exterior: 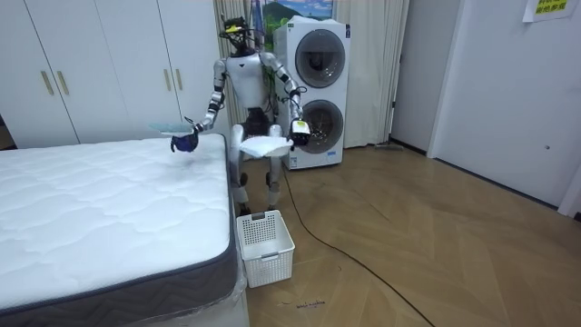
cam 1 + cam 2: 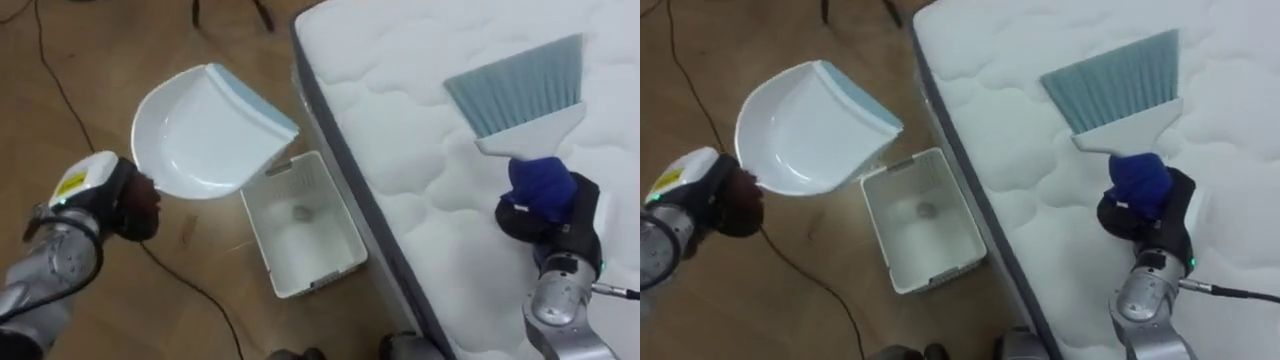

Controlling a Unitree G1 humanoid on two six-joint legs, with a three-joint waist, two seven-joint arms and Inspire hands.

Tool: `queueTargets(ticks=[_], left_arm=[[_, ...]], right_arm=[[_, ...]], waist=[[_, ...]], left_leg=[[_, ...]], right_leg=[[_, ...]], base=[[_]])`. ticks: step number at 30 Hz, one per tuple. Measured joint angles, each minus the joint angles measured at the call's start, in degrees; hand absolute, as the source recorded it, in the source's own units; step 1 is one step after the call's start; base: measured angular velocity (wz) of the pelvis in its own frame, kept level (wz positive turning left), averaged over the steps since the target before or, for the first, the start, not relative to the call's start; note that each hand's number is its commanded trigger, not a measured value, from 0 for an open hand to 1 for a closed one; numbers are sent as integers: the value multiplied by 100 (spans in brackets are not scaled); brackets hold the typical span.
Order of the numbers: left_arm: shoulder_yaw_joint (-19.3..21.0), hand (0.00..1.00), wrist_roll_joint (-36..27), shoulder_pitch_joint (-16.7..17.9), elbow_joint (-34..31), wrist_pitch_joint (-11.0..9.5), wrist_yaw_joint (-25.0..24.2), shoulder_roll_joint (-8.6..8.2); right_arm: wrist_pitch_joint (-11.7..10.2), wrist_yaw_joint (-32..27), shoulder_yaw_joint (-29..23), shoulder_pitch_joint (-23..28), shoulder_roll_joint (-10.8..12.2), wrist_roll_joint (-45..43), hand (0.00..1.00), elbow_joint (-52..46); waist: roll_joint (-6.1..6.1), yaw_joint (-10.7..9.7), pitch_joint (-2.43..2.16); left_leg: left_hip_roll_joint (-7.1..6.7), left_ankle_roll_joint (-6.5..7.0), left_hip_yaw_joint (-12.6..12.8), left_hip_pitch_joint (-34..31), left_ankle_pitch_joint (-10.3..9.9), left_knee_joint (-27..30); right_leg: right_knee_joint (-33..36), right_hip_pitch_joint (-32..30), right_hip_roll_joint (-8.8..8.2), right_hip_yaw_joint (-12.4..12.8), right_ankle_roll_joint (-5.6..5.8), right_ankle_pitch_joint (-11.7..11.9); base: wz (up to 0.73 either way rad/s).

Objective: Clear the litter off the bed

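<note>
My left hand (image 2: 122,203) is out over the wooden floor, fingers curled round the handle of a white dustpan (image 2: 200,135) with a blue-grey lip. The pan hangs tilted above and to the left of a white plastic basket (image 2: 300,228), which has a small scrap of debris (image 2: 300,212) in its bottom. Over the white mattress (image 2: 420,180), my right hand (image 2: 556,222) is shut on the blue handle (image 2: 540,183) of a hand brush. The brush's grey-blue bristles (image 2: 520,88) point away from me, just above the quilted surface. In the room view I stand at the bed's (image 1: 100,200) corner.
The basket (image 1: 266,245) stands on the floor against the bed's dark grey side (image 2: 330,130). A dark cable (image 2: 60,85) crosses the floor on my left. Stacked laundry machines (image 1: 318,86) and white wardrobes (image 1: 100,68) stand behind me.
</note>
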Motion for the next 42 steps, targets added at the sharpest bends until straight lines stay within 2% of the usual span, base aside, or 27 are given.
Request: queueTargets(ticks=[3, 8, 9, 11, 12, 13, 15, 16, 17, 18, 19, 21, 22, 23, 24, 26, 28, 31, 33, 34, 35, 36, 37, 38, 40, 41, 42], left_arm=[[52, 100, -43, 120, -179, -158, 1, -360], [58, 100, -368, 166, -427, -465, 78, -703], [80, 100, -373, 169, -517, -487, 110, -785], [112, 100, -362, 190, -599, -494, 147, -890], [195, 100, -365, 281, -691, -495, 236, -974], [235, 100, -378, 355, -769, -496, 285, -1000], [315, 100, -510, 536, -957, -498, 478, -1063], [315, 100, -592, 547, -990, -498, 523, -1060], [311, 100, -724, 549, -1049, -499, 621, -1069], [304, 100, -786, 577, -1080, -499, 654, -1190], [303, 100, -822, 615, -1136, -499, 682, -1242], [306, 100, -1071, 698, -1335, -502, 724, -1295], [312, 100, -1126, 695, -1366, -502, 745, -1289], [324, 100, -1163, 704, -1421, -502, 812, -1278], [361, 100, -1148, 835, -1479, -502, 868, -1336], [410, 100, -1095, 1012, -1522, -493, 867, -1384], [366, 100, -1094, 1038, -1535, -493, 827, -1398], [368, 100, -1091, 1045, -1574, -498, 828, -1419], [372, 100, -1097, 1112, -1563, -484, 825, -1419], [371, 100, -1105, 1129, -1555, -490, 822, -1425], [331, 100, -1123, 1129, -1557, -503, 798, -1474], [310, 100, -1093, 1078, -1586, -536, 787, -1547], [313, 45, -1076, 1105, -1588, -551, 793, -1576], [322, 0, -1087, 1206, -1588, -557, 809, -1605], [328, 0, -1127, 1412, -1585, -562, 809, -1589], [367, 0, -1143, 1562, -1602, -565, 811, -1593], [406, 0, -1146, 1664, -1631, -565, 809, -1587]], right_arm=[[0, -22, -157, 98, 35, 104, 0, -65], [-22, -55, -339, 346, 62, 73, 0, -294], [-51, -63, -466, 428, 127, 65, 0, -334], [-52, -61, -552, 537, 202, 51, 0, -432], [-53, -22, -548, 588, 217, 32, 0, -525], [-52, -1, -548, 591, 229, 34, 0, -566], [-47, 2, -492, 598, 285, 50, 0, -769], [-48, 6, -456, 598, 283, 66, 0, -845], [-51, 21, -411, 580, 282, 98, 0, -972], [-54, 33, -437, 610, 277, 125, 0, -980], [-54, 32, -443, 620, 275, 157, 0, -980], [-61, 31, -388, 633, 285, 185, 0, -981], [-74, 37, -372, 633, 293, 182, 0, -981], [-105, 63, -370, 635, 344, 187, 0, -981], [-123, 119, -359, 629, 355, 187, 0, -982], [-163, 134, -288, 642, 429, 182, 0, -991], [-173, 149, -267, 769, 472, 150, 0, -1032], [-173, 273, -304, 899, 478, 127, 0, -1270], [-173, 389, -298, 905, 505, 104, 0, -1313], [-175, 396, -299, 905, 527, 106, 0, -1308], [-175, 430, -375, 906, 531, 111, 0, -1307], [-177, 502, -513, 884, 543, 105, 0, -1298], [-164, 571, -548, 891, 581, 108, 0, -1290], [-165, 721, -544, 908, 605, 104, 0, -1311], [-172, 856, -542, 1006, 610, 97, 0, -1418], [-172, 875, -543, 1021, 606, 89, 0, -1445], [-173, 884, -542, 1003, 604, 88, 0, -1446]], waist=[[-53, -54, -47], [-138, -174, -106], [-192, -175, -138], [-220, -124, -139], [-241, -75, -137], [-243, -37, -136], [-247, 152, -140], [-257, 178, -144], [-267, 209, -130], [-258, 191, -129], [-257, 193, -130], [-295, 242, -132], [-322, 261, -129], [-403, 300, -116], [-409, 412, -124], [-373, 491, -123], [-367, 228, -130], [-390, 115, -132], [-415, 102, -125], [-468, 100, -111], [-479, 52, -110], [-446, 54, -103], [-483, 152, -132], [-490, 256, -138], [-490, 376, -131], [-465, 425, -129], [-417, 518, -128]], left_leg=[[47, -52, 46, 397, -28, -254], [145, -107, 342, 1091, -2, -763], [148, -119, 494, 1224, -6, -881], [165, -143, 722, 1428, -59, -988], [215, -143, 1048, 1597, -80, -1124], [255, -149, 1250, 1669, -98, -1174], [432, -170, 1738, 1855, -172, -1337], [460, -169, 1880, 1885, -179, -1385], [530, -144, 2289, 1940, -215, -1499], [536, -159, 2639, 2122, -262, -1565], [521, -177, 2819, 2235, -281, -1625], [498, -238, 3469, 2583, -316, -1762], [488, -251, 3508, 2610, -323, -1715], [487, -263, 3396, 2610, -317, -1658], [496, -268, 2873, 2601, -315, -1629], [594, -283, 2187, 2514, -307, -1475], [673, -360, 2058, 2520, -262, -1413], [718, -389, 2265, 2635, -246, -1463], [933, -480, 2291, 2482, -192, -762], [995, -566, 2155, 2319, -232, -456], [982, -649, 1627, 1999, -271, -687], [1083, -560, 1207, 1680, 84, -1091], [1094, -632, 1216, 1701, 81, -984], [1117, -617, 1439, 1873, 42, -1060], [1084, -659, 1655, 2189, 46, -1222], [978, -720, 1451, 2338, 36, -1324], [851, -777, 855, 2431, 9, -1445]], right_leg=[[-268, 351, 150, 177, -14, 83], [-870, 933, 352, 428, -13, 290], [-930, 973, 439, 559, -2, 321], [-1050, 1064, 548, 744, 6, 404], [-1117, 1048, 556, 685, -15, 495], [-1185, 1028, 533, 473, -80, 568], [-1634, 1044, 428, -716, -472, 974], [-1750, 1061, 410, -1111, -593, 1075], [-1702, 1093, 303, -1766, -705, 1060], [-1020, 1121, -24, -2236, -541, 602], [-676, 1173, -222, -2338, -487, 412], [-203, 1518, -948, -2360, -126, 112], [-299, 1586, -1063, -2358, -33, 116], [-608, 1630, -1023, -2360, 82, 113], [-896, 1675, -845, -2339, 60, 165], [-1415, 1911, -594, -2240, 51, 346], [-1716, 2068, -430, -2207, 42, 478], [-1735, 1961, -253, -2012, 3, 502], [-2028, 2168, -170, -1680, -41, 607], [-2061, 2212, -173, -1417, -27, 622], [-2052, 2231, -164, -1022, 9, 638], [-1880, 2098, -115, -892, 104, 555], [-1809, 2007, -107, -851, 134, 482], [-1800, 2034, -91, -956, 122, 478], [-1799, 2075, -67, -936, 79, 512], [-1783, 2076, -26, -867, 53, 511], [-1786, 2051, 69, -686, 6, 535]], base=[[-46], [-43], [-52], [-95], [-127], [-168], [-197], [-187], [-154], [-143], [-133], [-146], [-136], [-154], [-170], [-145], [-46], [-43], [-39], [-13], [0], [-15], [-55], [-89], [-84], [-104], [-110]])
